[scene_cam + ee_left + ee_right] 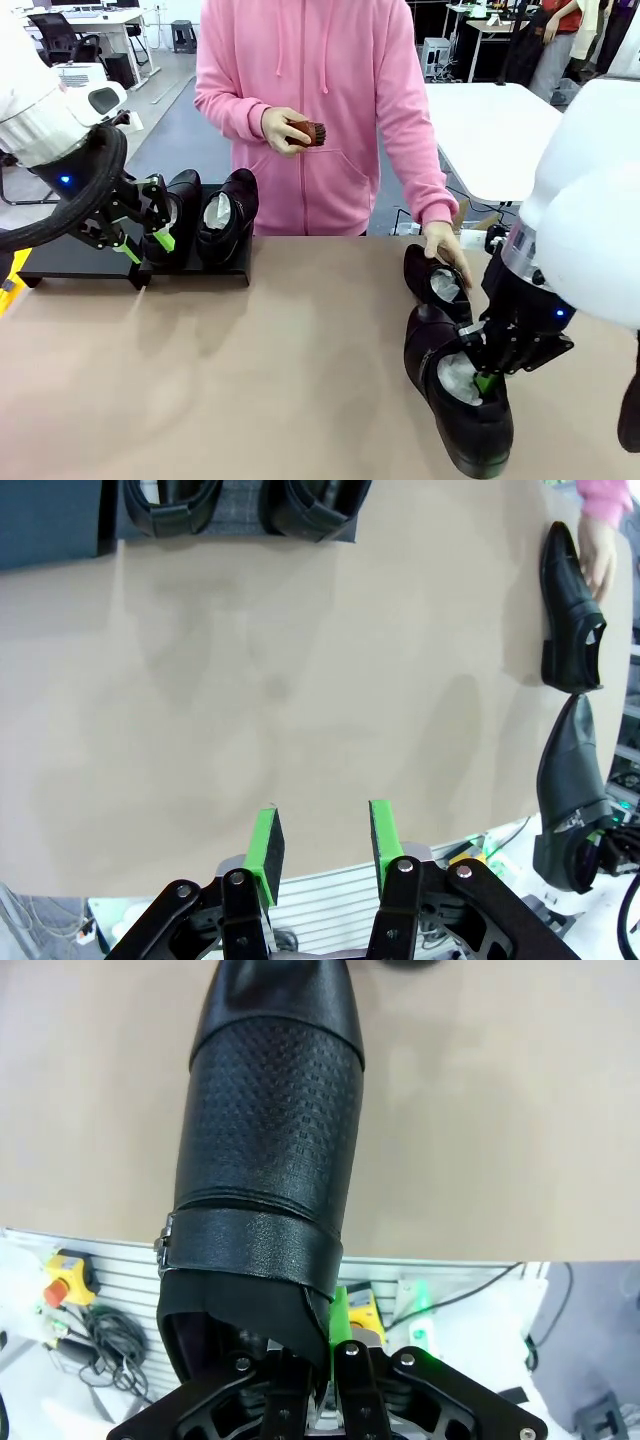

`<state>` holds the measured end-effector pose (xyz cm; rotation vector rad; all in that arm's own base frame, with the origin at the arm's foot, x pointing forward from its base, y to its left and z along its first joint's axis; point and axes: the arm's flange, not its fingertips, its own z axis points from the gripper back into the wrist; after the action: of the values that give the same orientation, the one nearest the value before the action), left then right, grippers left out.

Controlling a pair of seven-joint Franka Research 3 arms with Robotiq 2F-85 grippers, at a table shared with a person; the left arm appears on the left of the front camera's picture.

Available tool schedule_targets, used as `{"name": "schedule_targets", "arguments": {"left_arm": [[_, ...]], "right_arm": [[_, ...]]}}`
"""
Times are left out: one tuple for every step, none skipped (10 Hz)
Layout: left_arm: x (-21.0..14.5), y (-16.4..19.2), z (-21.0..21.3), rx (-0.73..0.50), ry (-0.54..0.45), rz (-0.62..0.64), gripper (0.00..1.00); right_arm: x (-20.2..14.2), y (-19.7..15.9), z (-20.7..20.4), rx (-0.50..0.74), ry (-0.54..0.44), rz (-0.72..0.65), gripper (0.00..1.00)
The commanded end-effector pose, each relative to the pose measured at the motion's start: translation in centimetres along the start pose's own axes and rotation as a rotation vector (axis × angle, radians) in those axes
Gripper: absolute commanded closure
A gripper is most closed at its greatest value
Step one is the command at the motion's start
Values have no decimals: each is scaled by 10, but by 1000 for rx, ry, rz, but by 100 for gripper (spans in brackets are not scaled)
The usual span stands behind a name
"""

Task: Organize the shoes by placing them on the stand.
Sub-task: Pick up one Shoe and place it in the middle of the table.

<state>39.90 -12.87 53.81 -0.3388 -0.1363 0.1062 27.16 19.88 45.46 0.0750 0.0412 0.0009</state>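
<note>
A: Tan tabletop (250, 380), a person in pink at its far edge. Right fingers?

B: Right gripper (486, 372) is pressed together on the rim of the near shoe (462, 410). One green pad (341, 1322) shows against the leather. Lower right of the front view. Can't tell whether the sole is off the table.

A: Shoe's long axis?

B: Straight out from the fingers in the right wrist view. In the front view the toe points at the top edge.

A: Stand?

B: Stand (70, 262) is at middle left, well apart from that shoe. Stand shoes (228, 212) fill its right section; the left section is bare.

A: Left fingers?

B: Left gripper (322, 828) is spread partway and holds nothing. It's just beside the stand shoes, so the nearer arm.

A: So?

B: Likely a long carry leftward. The fourth shoe (437, 282) is under the person's hand (445, 245).
</note>
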Motion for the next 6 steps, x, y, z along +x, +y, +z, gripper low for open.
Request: {"name": "schedule_targets", "arguments": {"left_arm": [[-1,0,1,11,-5,3,52],[-1,0,1,11,-5,3,52],[-1,0,1,11,-5,3,52],[-1,0,1,11,-5,3,52],[-1,0,1,11,-5,3,52],[-1,0,1,11,-5,3,52]], "right_arm": [[-10,35,18,47,-74,-36,100],[-7,55,20,73,-63,-6,100],[2,81,15,80,-57,-1,100],[16,112,6,92,-33,33,100],[35,148,-7,101,-28,84,100],[48,174,-17,103,-49,95,100]]}}
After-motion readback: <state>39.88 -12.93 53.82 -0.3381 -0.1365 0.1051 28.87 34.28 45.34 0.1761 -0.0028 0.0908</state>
